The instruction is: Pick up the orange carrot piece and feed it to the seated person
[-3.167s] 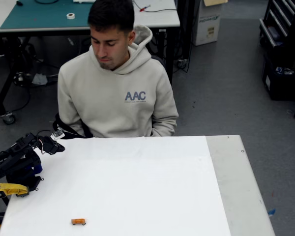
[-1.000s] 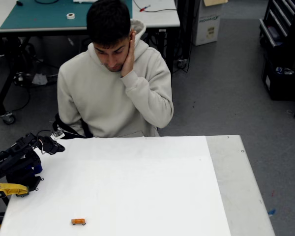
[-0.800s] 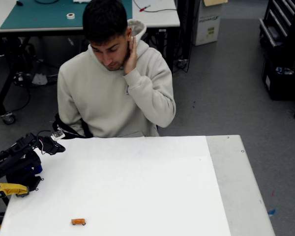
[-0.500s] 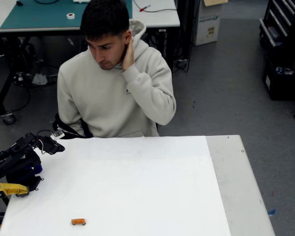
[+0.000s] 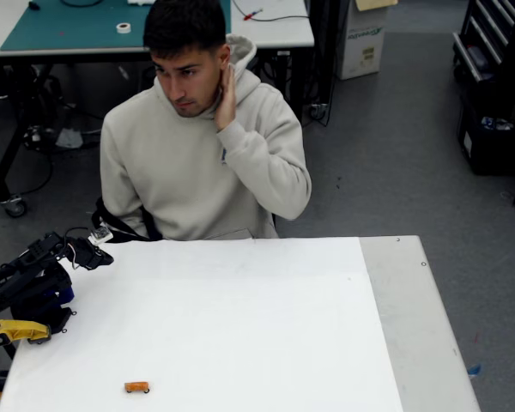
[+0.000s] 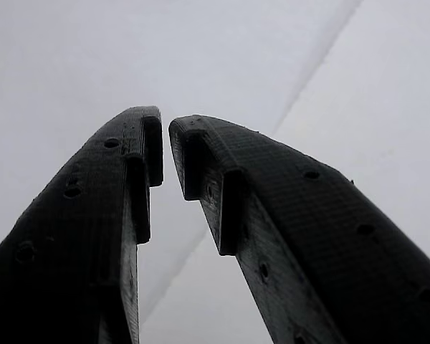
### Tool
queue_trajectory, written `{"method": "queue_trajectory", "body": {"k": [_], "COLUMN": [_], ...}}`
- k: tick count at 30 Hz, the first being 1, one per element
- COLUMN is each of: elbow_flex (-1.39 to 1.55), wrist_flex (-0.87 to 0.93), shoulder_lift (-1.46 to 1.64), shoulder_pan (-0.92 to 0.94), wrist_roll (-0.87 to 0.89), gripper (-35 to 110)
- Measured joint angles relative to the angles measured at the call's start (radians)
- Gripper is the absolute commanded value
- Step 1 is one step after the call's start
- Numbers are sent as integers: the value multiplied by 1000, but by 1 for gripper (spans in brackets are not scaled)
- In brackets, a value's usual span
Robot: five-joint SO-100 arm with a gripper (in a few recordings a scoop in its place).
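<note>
End effector (image 6: 165,147) at table (image 5: 240,326) edge

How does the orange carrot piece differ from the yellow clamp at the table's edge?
The orange carrot piece is far smaller than the yellow clamp. The carrot piece lies alone on the white table, well in from the edge; the clamp sits at the left edge, by the arm's base. Both lie apart from the claw.

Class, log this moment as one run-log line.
gripper: nearly shut, empty | small bright-orange carrot piece: untouched on white table | seated person in beige hoodie: hand at neck
</note>
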Motion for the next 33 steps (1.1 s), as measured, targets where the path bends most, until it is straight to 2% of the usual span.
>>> {"method": "queue_trajectory", "body": {"k": [18, 24, 33], "elbow_flex": [-11, -207, -600], "wrist_flex": [0, 0, 0], "shoulder_lift": [-67, -272, -657], "shoulder_pan": [18, 31, 201], "wrist_roll": [0, 0, 0], "gripper": [-2, -2, -2]}}
